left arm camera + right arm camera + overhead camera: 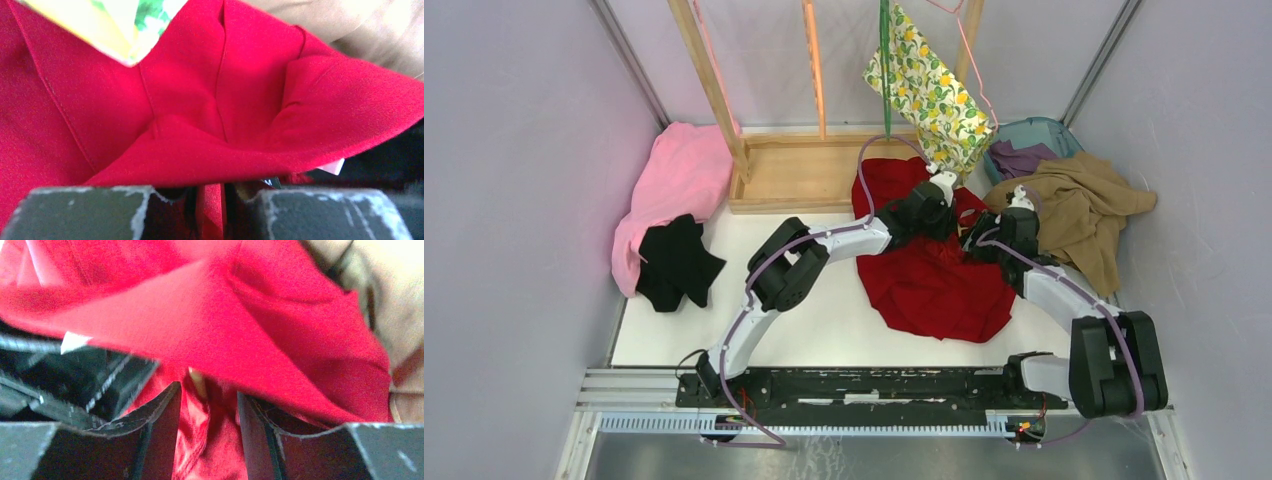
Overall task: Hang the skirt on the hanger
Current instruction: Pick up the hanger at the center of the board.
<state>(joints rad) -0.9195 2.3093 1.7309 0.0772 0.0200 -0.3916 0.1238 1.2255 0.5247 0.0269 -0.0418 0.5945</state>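
A cloth, cream with lemons and leaves, hangs at the back from the rack beside the thin pink hanger. Its lower corner shows at the top of the left wrist view. Both grippers are down on the plain red skirt, below the lemon-print cloth. My left gripper is shut on a narrow fold of red cloth. My right gripper faces it closely, with its jaws apart and loose red cloth lying in the gap.
A wooden rack stands at the back with a green hanger and an orange one. A tan garment lies right of the grippers, before a blue bin. Pink cloth and black cloth lie left.
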